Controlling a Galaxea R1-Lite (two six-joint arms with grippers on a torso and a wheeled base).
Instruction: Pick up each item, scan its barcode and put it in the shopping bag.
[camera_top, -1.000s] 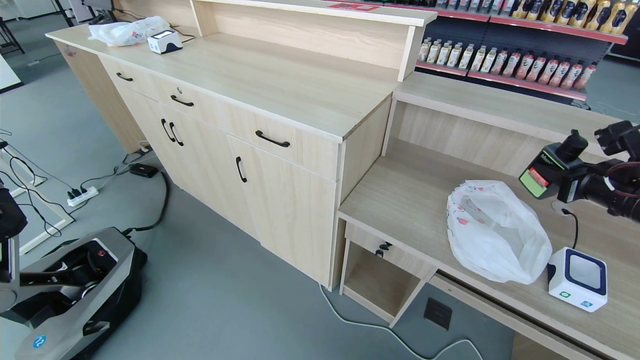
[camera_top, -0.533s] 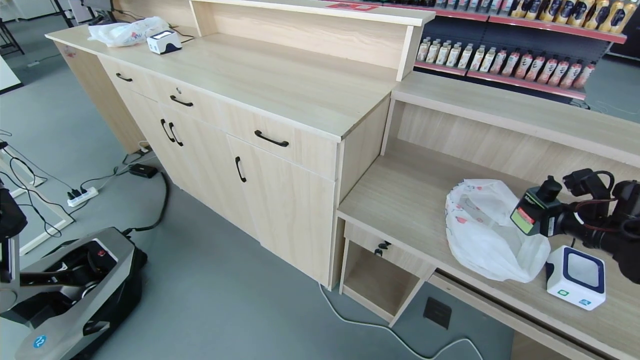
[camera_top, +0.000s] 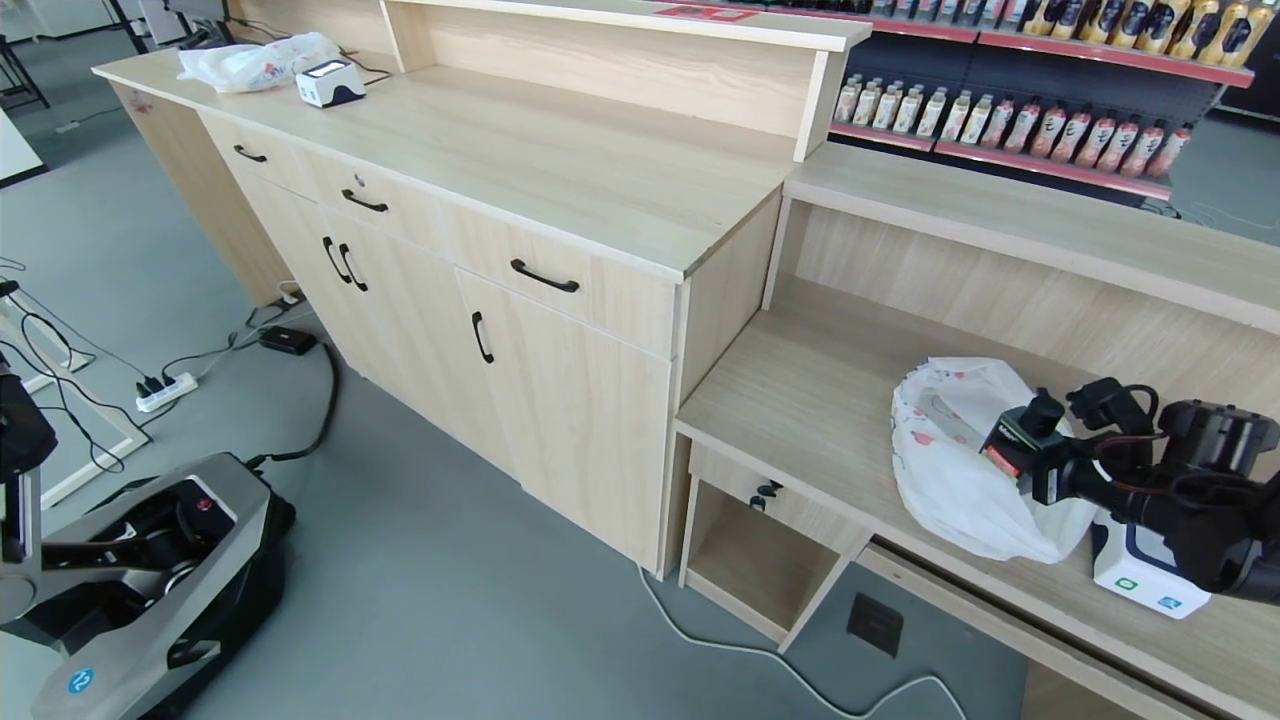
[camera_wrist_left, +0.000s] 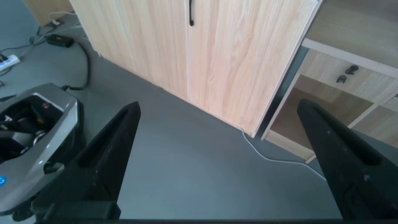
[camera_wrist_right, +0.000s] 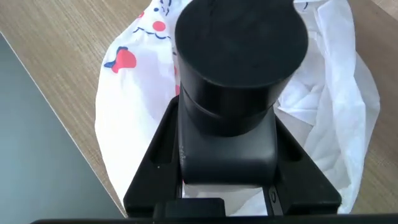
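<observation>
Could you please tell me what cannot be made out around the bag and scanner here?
Inside of the shopping bag: head view, hidden by the bottle and right gripper above its mouth.
Window of the scanner: head view, covered by the right arm.
Barcode on the bottle: too small in the head view; the right wrist view faces its cap.

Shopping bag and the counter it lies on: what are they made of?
The shopping bag: thin white plastic film, judging by its crumpled, slightly see-through, glossy folds. The counter: pale wood-grain board, matte; likely laminate rather than solid wood, but the look leaves that open.
</observation>
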